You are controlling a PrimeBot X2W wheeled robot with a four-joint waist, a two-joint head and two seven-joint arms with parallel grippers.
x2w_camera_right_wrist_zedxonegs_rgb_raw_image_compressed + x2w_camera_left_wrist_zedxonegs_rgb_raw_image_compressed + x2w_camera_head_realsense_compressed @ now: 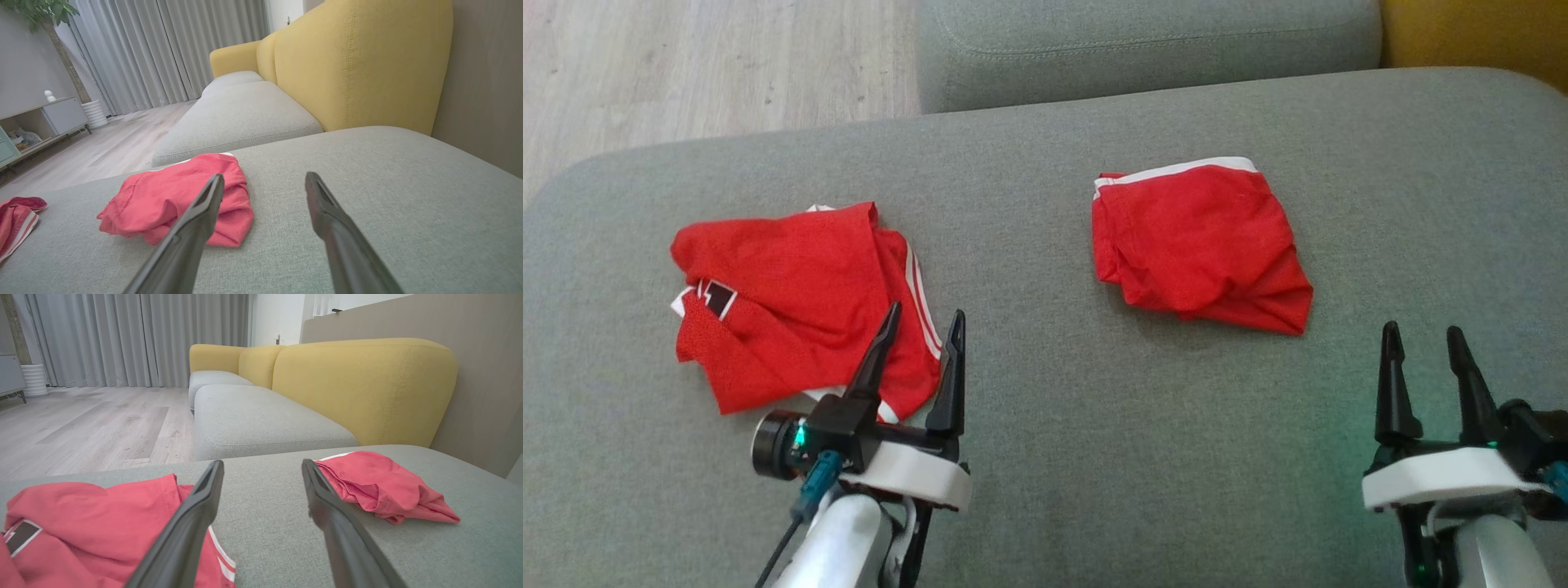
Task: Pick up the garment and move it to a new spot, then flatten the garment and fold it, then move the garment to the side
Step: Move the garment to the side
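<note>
A wide grey cushion (1045,457) takes up most of the head view. A second grey cushion (1143,41) lies beyond it, with a yellow backrest (367,388) along one side, pale wood floor (703,65) and grey curtains (135,335) further off.

The folded garment (1196,245) lies on the big cushion, right of its middle. It is a compact red bundle with a white band (1176,170) along its far edge and a loose corner pointing toward the robot. Nothing touches it.

Well to the left of the folded garment, on the same cushion, lies a crumpled garment (784,294). It is also red, with white stripes (919,302) on the edge nearer the folded garment and a black label (717,298) on the side away from it.

The left gripper (927,310) is left of the folded garment and nearer the robot, with its two dark fingers spread wide and nothing between them. One finger overlaps the striped edge of the crumpled garment; whether it touches the cloth cannot be told. The other finger is over bare cushion on the side toward the folded garment.

The right gripper (1422,327) is right of the folded garment and nearer the robot, clear of the loose corner. Its fingers are also spread apart and hold nothing. In the right wrist view the folded garment sits beyond its left finger, with bare grey fabric between the two fingers.
</note>
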